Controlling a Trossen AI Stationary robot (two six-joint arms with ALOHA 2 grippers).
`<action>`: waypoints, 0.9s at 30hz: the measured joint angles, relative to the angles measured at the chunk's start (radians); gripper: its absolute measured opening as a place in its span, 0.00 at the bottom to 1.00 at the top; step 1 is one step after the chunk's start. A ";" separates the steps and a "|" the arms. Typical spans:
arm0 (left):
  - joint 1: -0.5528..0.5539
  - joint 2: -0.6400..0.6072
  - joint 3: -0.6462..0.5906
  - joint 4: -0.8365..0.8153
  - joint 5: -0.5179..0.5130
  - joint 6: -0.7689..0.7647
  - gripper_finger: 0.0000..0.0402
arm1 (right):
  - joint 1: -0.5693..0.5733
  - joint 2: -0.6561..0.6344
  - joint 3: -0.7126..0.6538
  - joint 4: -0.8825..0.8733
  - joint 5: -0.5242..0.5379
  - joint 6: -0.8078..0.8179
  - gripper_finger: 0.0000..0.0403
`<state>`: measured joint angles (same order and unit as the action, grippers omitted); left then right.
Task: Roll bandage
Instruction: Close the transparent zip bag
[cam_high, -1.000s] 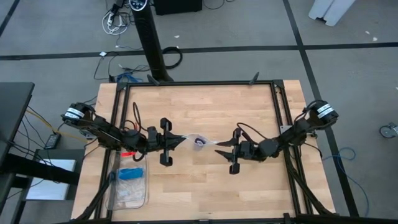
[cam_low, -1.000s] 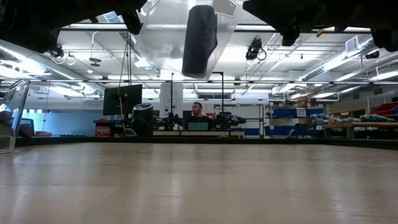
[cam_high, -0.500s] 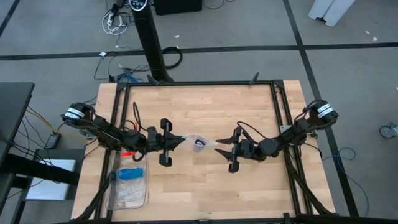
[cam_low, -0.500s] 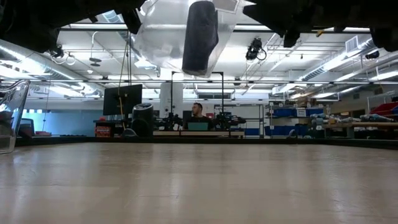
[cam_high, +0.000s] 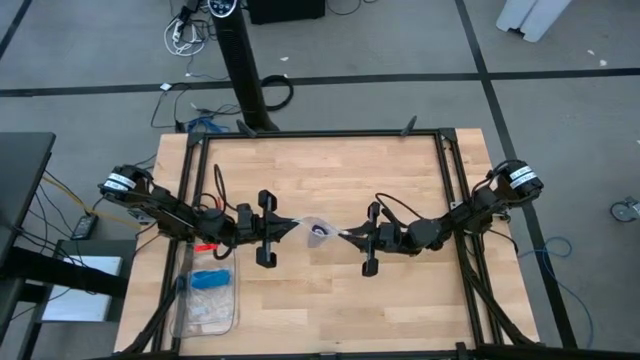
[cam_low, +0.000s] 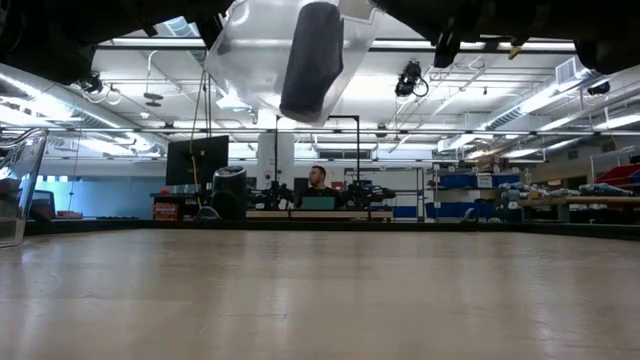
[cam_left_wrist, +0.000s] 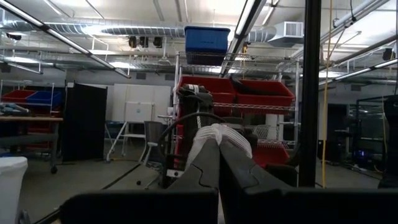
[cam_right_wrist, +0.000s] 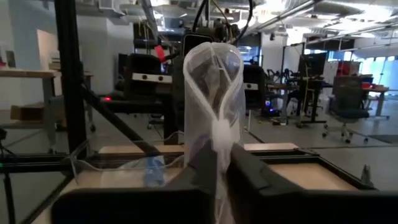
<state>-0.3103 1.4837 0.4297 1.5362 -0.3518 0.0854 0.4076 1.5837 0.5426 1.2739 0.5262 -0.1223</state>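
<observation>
Presently, item one: a clear plastic bag (cam_high: 318, 228) is hanging in the air above the middle of the wooden table (cam_high: 330, 170), stretched between the two arms and not touching the surface. Item two: the bandage (cam_low: 311, 61), a dark navy compact roll, is sitting inside that bag, tilted slightly in the low view. Item three: the left gripper (cam_high: 291, 227) is clenching the bag's edge on the side toward the table's left edge, its fingers (cam_left_wrist: 205, 165) pressed together on bunched white plastic. Item four: the right gripper (cam_high: 352, 235) is pinching the opposite edge, its fingers (cam_right_wrist: 200, 168) closed on a gathered knot of the bag (cam_right_wrist: 212, 106), which is ballooning upright ahead of them. Item five: a clear plastic bin is standing near the table's front-left corner, holding a light-blue item (cam_high: 211, 277). Item six: a person (cam_low: 317, 178) is sitting at a desk in the room well beyond the table's far edge.
</observation>
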 joint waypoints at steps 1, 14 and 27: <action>0.000 0.000 0.000 0.003 0.002 0.002 0.00 | 0.000 0.000 0.000 0.002 0.000 0.009 0.03; 0.000 0.000 0.000 0.017 0.008 0.011 0.00 | 0.036 0.000 -0.008 0.015 0.076 0.035 0.39; 0.000 0.000 0.000 0.023 0.009 0.037 0.00 | -0.004 0.038 -0.008 0.061 0.074 0.062 0.06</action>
<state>-0.3103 1.4837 0.4297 1.5589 -0.3427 0.1219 0.4034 1.6218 0.5350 1.3353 0.5999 -0.0605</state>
